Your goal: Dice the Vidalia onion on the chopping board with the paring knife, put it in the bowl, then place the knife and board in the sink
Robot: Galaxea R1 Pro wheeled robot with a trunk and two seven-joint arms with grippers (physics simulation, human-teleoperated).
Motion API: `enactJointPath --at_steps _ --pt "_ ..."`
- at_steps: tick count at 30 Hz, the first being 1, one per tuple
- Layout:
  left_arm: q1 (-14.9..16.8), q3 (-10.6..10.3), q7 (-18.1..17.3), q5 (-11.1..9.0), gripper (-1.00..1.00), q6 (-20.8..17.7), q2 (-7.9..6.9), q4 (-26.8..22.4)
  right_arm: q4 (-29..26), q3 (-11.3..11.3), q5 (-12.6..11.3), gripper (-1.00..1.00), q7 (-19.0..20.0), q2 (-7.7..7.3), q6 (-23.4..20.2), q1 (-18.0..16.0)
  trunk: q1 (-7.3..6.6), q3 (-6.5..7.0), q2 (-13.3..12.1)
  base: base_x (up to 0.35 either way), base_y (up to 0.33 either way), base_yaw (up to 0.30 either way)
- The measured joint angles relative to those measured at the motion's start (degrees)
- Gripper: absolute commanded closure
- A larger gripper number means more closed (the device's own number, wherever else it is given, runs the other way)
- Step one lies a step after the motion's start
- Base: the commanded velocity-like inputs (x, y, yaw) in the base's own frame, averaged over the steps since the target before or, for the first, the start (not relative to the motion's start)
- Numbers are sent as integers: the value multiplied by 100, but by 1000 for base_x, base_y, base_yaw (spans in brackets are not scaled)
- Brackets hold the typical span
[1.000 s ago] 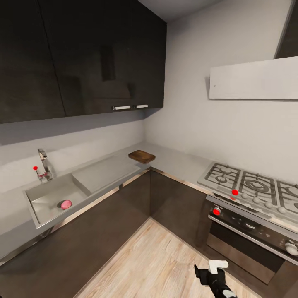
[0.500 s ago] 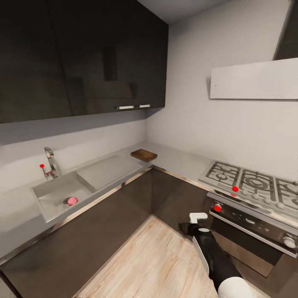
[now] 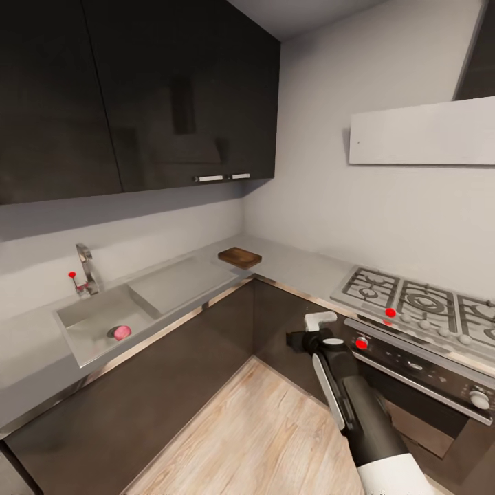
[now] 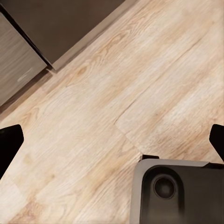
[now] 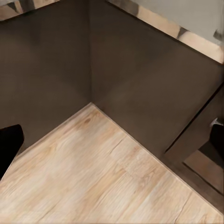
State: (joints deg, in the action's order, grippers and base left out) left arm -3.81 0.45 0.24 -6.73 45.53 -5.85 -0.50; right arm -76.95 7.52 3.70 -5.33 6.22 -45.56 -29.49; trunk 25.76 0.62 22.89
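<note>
The right gripper point(image 3: 311, 330) is raised in front of the oven point(image 3: 419, 375), at about five o'clock in the head view. Its fingers are spread wide and hold nothing: in the right wrist view the two dark fingertips point(image 5: 9, 144) sit at opposite edges, with bare wooden floor point(image 5: 107, 182) and dark cabinet fronts point(image 5: 140, 79) between them. The left gripper's fingers point(image 4: 9, 144) are also spread wide and empty, hanging over the floor beside a dark part of the robot's base point(image 4: 175, 191).

Out from the right arm, the grey tabletop point(image 3: 289, 261) runs around the corner of the kitchen. One onion point(image 3: 121, 333), pinkish red, lies in the sink point(image 3: 75, 316) at about eight o'clock, touching the basin floor. One tap point(image 3: 85, 269) stands behind the sink, with a red marker just beside it. One brown chopping board point(image 3: 239, 258) lies flat on the tabletop in the corner, near the centre of the view and well apart from the onion. One stove point(image 3: 419, 302) with several burners sits at three o'clock, above the oven. Dark wall cupboards point(image 3: 137, 96) hang at eleven o'clock.
</note>
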Motion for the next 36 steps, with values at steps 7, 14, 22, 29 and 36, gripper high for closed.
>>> enactJointPath --at_steps 7,14,22,29,36 --pt "-2 0 -7 0 -100 -1 4 2 -275 5 14 -100 -19 10 -500 -371 0 0 0 0 0 0" --pt "-2 0 -8 1 -100 -2 5 2 -326 6 16 -100 -231 10 -901 -1045 0 0 0 0 0 0" --pt "-2 0 -8 0 -100 -1 5 2 -309 7 6 -100 -451 67 -1026 -1673 0 1 0 0 0 0" --pt "-1 -1 -8 0 -100 -2 5 4 222 7 2 -100 -765 158 -1039 -2708 0 1 -1 0 0 0" --pt "0 0 -8 0 -100 -1 5 4 2317 2 -2 -100 -850 228 -1004 -4518 1 1 -1 0 0 0"
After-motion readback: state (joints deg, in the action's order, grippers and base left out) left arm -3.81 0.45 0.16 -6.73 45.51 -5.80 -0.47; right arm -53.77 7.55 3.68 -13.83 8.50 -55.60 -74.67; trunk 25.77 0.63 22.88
